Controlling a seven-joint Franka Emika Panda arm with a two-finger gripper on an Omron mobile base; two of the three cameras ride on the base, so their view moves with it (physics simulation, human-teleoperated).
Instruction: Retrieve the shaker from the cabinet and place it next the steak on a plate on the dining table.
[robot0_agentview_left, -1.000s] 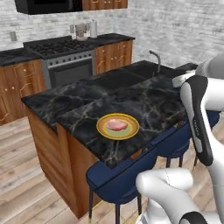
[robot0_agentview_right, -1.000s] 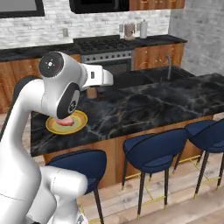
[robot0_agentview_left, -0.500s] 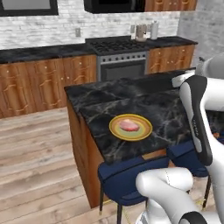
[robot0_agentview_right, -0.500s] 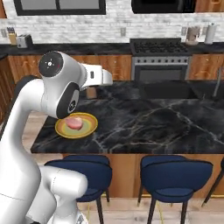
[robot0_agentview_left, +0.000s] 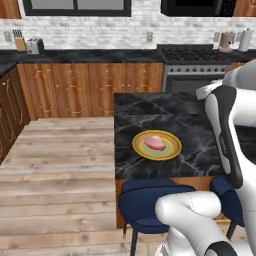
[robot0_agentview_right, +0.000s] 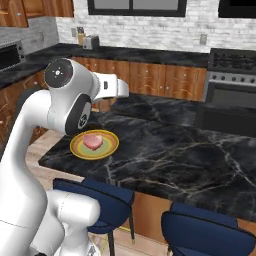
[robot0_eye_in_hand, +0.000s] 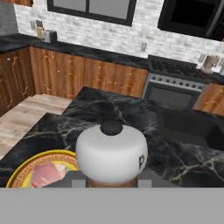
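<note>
The shaker (robot0_eye_in_hand: 111, 155) sits right in front of the hand camera, its pale rounded knob top facing the lens and a sliver of brown body below. My gripper (robot0_eye_in_hand: 111, 184) is shut on the shaker, and its fingertips barely show at the shaker's sides. It hangs above the dining table (robot0_eye_in_hand: 92, 114) near the yellow plate (robot0_eye_in_hand: 26, 168), which holds the pinkish steak (robot0_eye_in_hand: 46, 174). From the base, the plate (robot0_agentview_left: 138, 145) with the steak (robot0_agentview_left: 154, 142) lies near the left end of the table (robot0_agentview_left: 200, 135). The right base view shows the plate (robot0_agentview_right: 80, 150), the steak (robot0_agentview_right: 93, 140) and the marble top (robot0_agentview_right: 175, 150).
Blue stools (robot0_agentview_left: 150, 200) (robot0_agentview_right: 100, 195) stand along the table's near side. A stove (robot0_agentview_left: 192, 70) and wooden lower cabinets (robot0_agentview_left: 90, 85) line the far wall. A toaster (robot0_agentview_right: 91, 42) stands on the wall counter. Wood floor (robot0_agentview_left: 55, 170) lies left of the table.
The whole scene has shifted because the base has moved. The table's left end and the plate now sit farther right in the left base view, with more floor showing.
</note>
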